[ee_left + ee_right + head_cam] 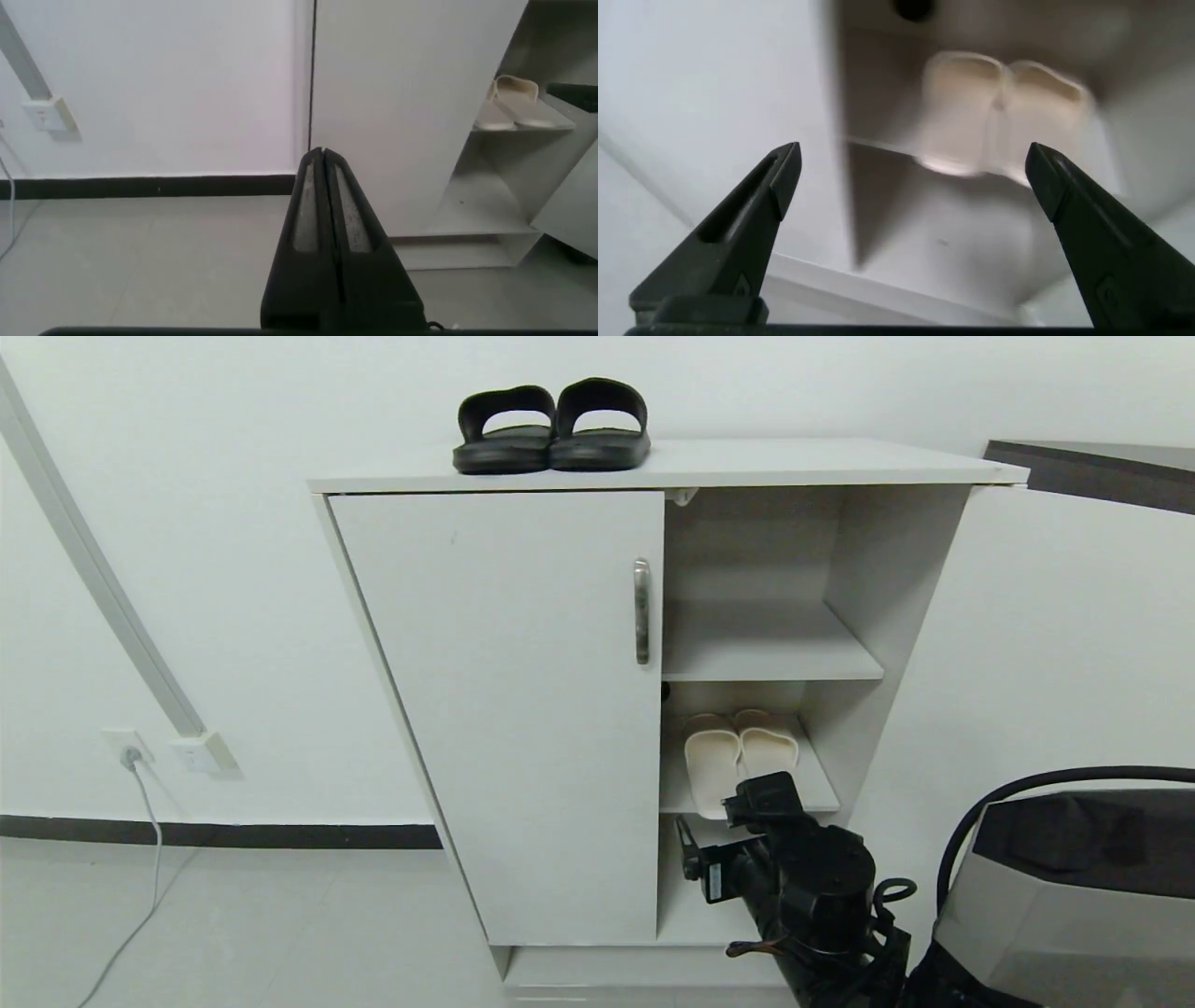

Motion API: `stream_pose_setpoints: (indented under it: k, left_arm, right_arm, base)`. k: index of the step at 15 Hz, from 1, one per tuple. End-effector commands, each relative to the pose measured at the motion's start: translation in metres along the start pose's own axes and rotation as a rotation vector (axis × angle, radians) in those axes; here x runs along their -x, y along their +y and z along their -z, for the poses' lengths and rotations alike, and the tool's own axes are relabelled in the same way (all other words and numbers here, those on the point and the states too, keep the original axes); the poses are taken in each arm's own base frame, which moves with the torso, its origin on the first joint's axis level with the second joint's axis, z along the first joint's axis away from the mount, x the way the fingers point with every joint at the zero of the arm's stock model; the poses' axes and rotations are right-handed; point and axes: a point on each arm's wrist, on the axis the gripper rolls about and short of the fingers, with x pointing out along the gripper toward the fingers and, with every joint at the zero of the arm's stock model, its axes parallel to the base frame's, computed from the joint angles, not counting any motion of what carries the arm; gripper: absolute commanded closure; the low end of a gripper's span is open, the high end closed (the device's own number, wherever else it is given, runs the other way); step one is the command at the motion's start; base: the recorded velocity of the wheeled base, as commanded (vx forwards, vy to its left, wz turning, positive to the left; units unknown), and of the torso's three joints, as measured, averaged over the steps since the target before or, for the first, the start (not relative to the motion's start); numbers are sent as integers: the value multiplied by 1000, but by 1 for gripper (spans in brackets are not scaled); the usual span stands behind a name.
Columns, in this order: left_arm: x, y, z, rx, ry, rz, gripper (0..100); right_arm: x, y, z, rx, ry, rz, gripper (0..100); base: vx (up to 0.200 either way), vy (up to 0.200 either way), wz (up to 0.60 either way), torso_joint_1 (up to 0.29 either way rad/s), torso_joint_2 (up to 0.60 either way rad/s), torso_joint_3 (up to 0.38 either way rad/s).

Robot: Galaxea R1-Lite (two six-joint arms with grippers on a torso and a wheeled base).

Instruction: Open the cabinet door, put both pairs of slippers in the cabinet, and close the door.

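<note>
So, head cam: black slippers (551, 429) sit side by side on top of the cabinet (822, 462), cream pair (738, 751) is already in the middle compartment, right door (1055, 644) is swung open. Left wrist cam: left gripper (321, 161) is pinched fully closed w/ nothing in it, pointing toward the closed left door (411, 93). Right wrist cam: right gripper (913, 157) is spread wide, empty, facing the cream pair. Black ones look light, rubbery & bendy imo, so I'd pinch both straps where they touch.
</note>
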Motion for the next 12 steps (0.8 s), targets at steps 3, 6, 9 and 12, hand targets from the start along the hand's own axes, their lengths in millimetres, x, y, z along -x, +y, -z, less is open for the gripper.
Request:
stream_pose_setpoints:
  k: [3,6,9,12]
  left_arm:
    - [0,0,0,0,2,0,100]
    - [0,0,0,2,2,-2,100]
    - [0,0,0,3,2,-4,100]
    - [0,0,0,3,2,-4,100]
  right_arm:
    - [2,-2,2,-3,-6,-5,0]
    - [4,-5,3,0,1,-37,0]
    - [5,-7,5,32,10,-42,0]
    - [11,-11,5,63,23,-94,0]
  base:
    - [0,200,0,-2,2,2]
    - [0,200,0,2,2,1]
    - [0,133,0,2,2,0]
    - [0,0,0,0,0,0]
